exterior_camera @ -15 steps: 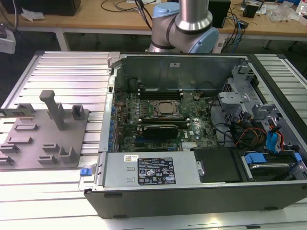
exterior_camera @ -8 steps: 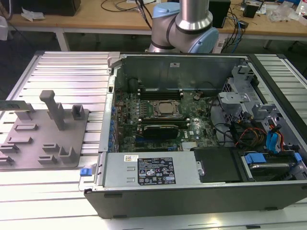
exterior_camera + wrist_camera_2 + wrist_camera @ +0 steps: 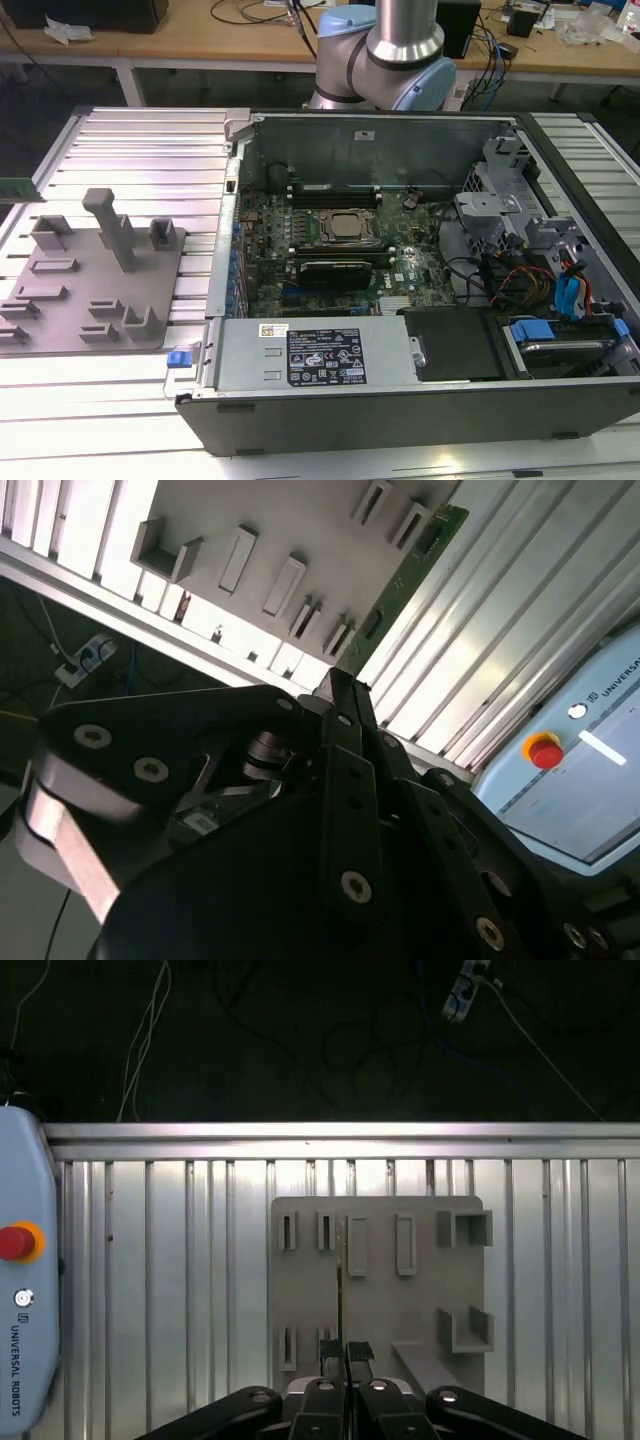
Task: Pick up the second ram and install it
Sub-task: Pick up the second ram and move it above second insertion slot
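Note:
The second ram (image 3: 408, 568) is a thin green board stick reaching out from my fingertips. In the first wrist view the ram (image 3: 340, 1280) appears edge-on as a dark thin line over the grey fixture plate (image 3: 380, 1300). My gripper (image 3: 346, 1350) is shut on its near end, fingers pressed together, as the second wrist view of the gripper (image 3: 342, 683) also shows. At the exterior view's far left edge a green strip (image 3: 22, 187), the ram, hangs above the ribbed table. The black memory slots (image 3: 335, 190) lie in the open computer case, behind the silver CPU (image 3: 350, 228).
The grey fixture plate (image 3: 95, 275) carries upright holders and a tall post (image 3: 110, 225). The open case (image 3: 420, 250) holds a black card (image 3: 345, 270), cables and drive bays. A teach pendant with a red button (image 3: 18, 1242) lies on the ribbed table. The arm's base (image 3: 385, 50) stands behind the case.

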Controlling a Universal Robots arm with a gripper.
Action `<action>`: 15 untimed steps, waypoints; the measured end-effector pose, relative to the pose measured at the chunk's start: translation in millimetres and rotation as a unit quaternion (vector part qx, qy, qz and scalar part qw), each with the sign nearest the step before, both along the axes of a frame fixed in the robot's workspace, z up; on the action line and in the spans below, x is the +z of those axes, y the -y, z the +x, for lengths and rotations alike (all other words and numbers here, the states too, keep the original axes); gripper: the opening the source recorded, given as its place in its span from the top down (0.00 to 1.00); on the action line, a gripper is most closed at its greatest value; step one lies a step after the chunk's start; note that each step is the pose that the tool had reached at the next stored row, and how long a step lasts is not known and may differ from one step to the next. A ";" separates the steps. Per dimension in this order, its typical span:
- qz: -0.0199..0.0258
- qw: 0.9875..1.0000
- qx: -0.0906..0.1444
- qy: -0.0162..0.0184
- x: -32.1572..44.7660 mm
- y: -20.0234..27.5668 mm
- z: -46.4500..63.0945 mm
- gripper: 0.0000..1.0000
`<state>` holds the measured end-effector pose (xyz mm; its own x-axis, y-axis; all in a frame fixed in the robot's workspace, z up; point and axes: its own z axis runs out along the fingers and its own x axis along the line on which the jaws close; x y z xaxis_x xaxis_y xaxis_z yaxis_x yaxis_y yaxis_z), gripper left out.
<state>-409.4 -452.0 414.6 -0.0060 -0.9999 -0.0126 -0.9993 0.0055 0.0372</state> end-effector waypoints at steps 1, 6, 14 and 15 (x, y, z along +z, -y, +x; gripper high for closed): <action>0.000 1.000 0.000 0.000 2.8 0.0 0.0 0.91; 0.000 1.000 0.000 0.000 11.5 0.0 0.1 0.91; 0.000 1.000 0.000 0.000 32.0 0.0 0.1 0.91; 0.000 1.000 0.000 0.000 32.0 0.0 0.1 0.91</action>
<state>-409.3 -451.9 446.6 -0.0058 -0.9999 -0.0128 -0.9993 0.0053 0.0371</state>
